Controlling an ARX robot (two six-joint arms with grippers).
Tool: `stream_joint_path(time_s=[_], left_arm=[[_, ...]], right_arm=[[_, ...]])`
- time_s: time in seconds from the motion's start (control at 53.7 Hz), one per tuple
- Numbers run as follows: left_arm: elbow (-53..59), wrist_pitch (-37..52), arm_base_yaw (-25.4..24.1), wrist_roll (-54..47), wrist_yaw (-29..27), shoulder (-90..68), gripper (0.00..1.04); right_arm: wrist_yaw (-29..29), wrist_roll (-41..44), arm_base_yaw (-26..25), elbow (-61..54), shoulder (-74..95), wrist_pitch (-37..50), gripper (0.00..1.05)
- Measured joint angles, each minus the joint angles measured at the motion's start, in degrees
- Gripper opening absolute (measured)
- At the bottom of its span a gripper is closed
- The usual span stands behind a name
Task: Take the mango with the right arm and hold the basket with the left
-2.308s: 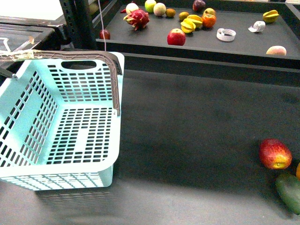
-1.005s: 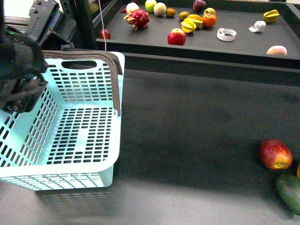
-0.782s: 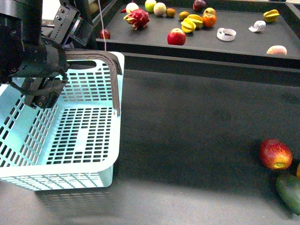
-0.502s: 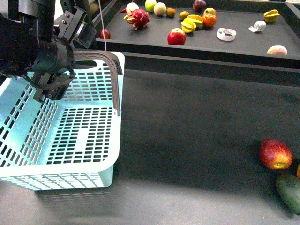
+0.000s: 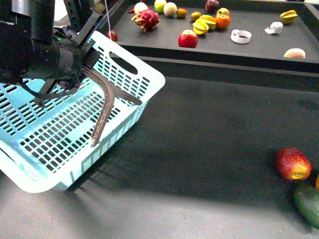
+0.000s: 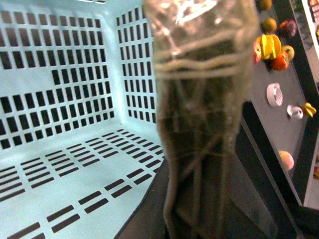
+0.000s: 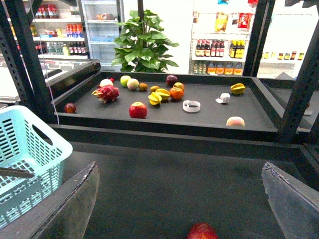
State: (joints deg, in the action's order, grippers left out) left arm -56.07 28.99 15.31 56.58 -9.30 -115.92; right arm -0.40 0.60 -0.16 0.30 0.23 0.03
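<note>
The pale turquoise basket [image 5: 145,73] stands tilted at the left of the front view, its far corner raised and turned toward the shelf. My left gripper [image 5: 79,68] is shut on the basket's brown-grey taped handle [image 6: 199,99], which fills the left wrist view in front of the slotted basket wall [image 6: 65,74]. Of the mango [image 5: 317,181] only an orange sliver shows at the right edge of the front view. My right gripper [image 7: 179,201] is open with nothing between its fingers [image 7: 67,209], above the dark tabletop and out of the front view.
A red-and-yellow fruit [image 5: 293,163] and a dark green fruit [image 5: 307,201] lie next to the mango; the red one [image 7: 202,232] shows below my right gripper. A raised shelf [image 5: 259,47] behind holds several fruits and tape rolls. Dark rack posts [image 7: 299,89] flank it.
My left arm came in over the basket from the left and shut on its handle. The basket has since tipped up and swung its far corner to the right.
</note>
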Motion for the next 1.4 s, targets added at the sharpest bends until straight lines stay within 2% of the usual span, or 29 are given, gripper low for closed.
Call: stream_joint_path(time_s=[0.186, 0.447, 0.67, 0.912, 1.079, 1.396], left_arm=[[8.85, 5.2, 5.03, -10.45, 6.6, 9.49, 0.06], [15.93, 7.02, 10.14, -23.1, 12.07, 18.05, 0.06], [21.73, 7.02, 15.61, -30.42, 9.9, 22.47, 0.06], [25.11, 9.79, 21.27, -32.48, 9.22, 25.09, 0.06], [25.55, 10.36, 22.95, -32.04, 8.44, 25.09, 0.06], [25.66, 10.45, 23.06, -32.09, 5.86, 25.09, 0.06]], right_arm=[[0.0, 0.0, 0.0, 0.0, 0.0, 0.0, 0.97], [-0.02, 0.0, 0.0, 0.0, 0.0, 0.0, 0.97], [0.0, 0.0, 0.0, 0.0, 0.0, 0.0, 0.97], [0.0, 0.0, 0.0, 0.0, 0.0, 0.0, 0.97], [0.0, 0.0, 0.0, 0.0, 0.0, 0.0, 0.97], [0.0, 0.0, 0.0, 0.0, 0.0, 0.0, 0.97]])
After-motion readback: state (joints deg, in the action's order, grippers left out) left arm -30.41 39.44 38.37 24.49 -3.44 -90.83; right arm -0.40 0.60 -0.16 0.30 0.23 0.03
